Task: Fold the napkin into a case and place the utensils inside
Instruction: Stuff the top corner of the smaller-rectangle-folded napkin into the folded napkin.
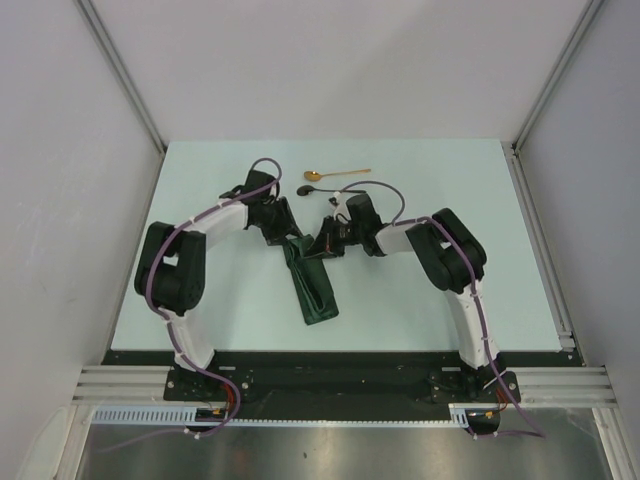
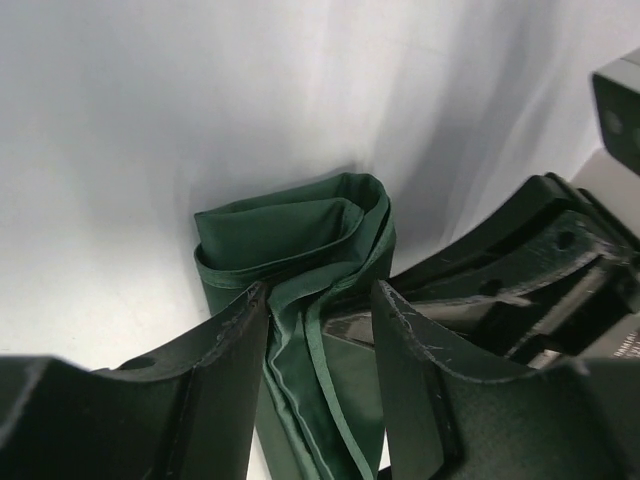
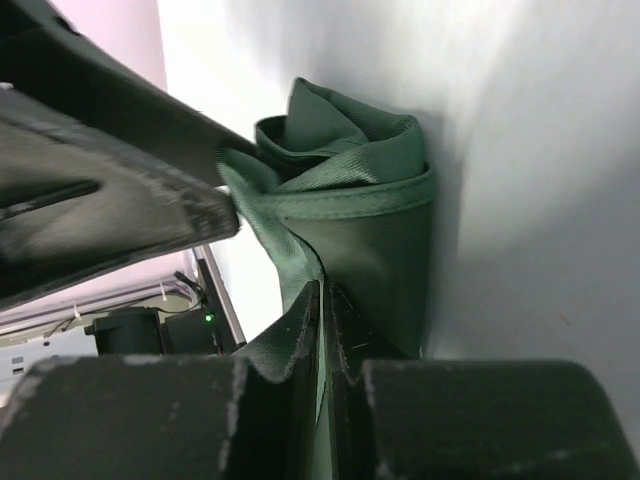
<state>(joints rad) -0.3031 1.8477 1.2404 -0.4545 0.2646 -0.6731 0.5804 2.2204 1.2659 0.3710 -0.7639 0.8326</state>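
The right pincer (image 3: 322,295) is clamping a top layer of the case (image 1: 312,285) lying mid-way across the desk (image 1: 430,290) while the left pincer (image 2: 320,300) is straddling its mouth, jaws apart, apparently gripping nothing; next, the gold spoon (image 1: 340,174) and black spoon (image 1: 312,188) beyond are needing fetching.

I see my right gripper (image 3: 325,300) pinched closed on 1 edge of the dark green napkin (image 3: 370,230), its rolled end lying on the white counter (image 3: 540,150). Another dark finger (image 3: 120,190) touches its upper-left fold.
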